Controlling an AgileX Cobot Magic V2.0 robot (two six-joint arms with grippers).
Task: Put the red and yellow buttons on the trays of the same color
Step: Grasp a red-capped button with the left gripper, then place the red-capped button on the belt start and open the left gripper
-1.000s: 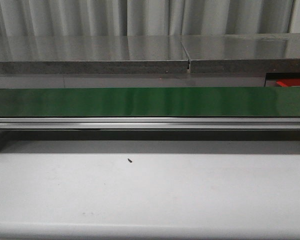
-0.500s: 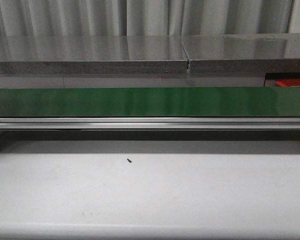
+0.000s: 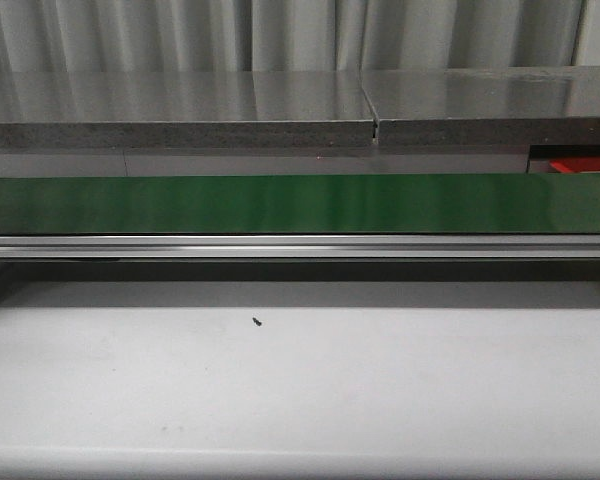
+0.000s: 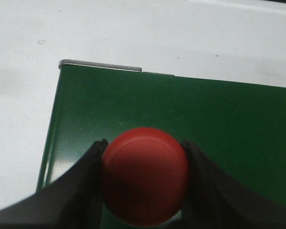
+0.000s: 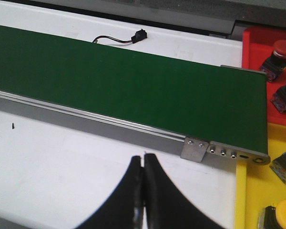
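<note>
1. The left gripper (image 4: 144, 183) pinches a red button (image 4: 145, 175) between its jaws, above the green conveyor belt (image 4: 219, 124).
2. The right gripper (image 5: 143, 191) hangs over the white table (image 5: 62, 176), jaws pressed together.
3. Beyond the belt's end, red buttons (image 5: 276, 53) sit in the red tray (image 5: 251, 45) and yellow buttons (image 5: 282, 214) in the yellow tray (image 5: 243, 200).
4. No readable writing shows.

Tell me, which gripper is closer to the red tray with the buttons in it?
Right. The right gripper hovers shut over the white table, the red tray in its view past the belt's end. The left gripper shows none, holding a red button.
</note>
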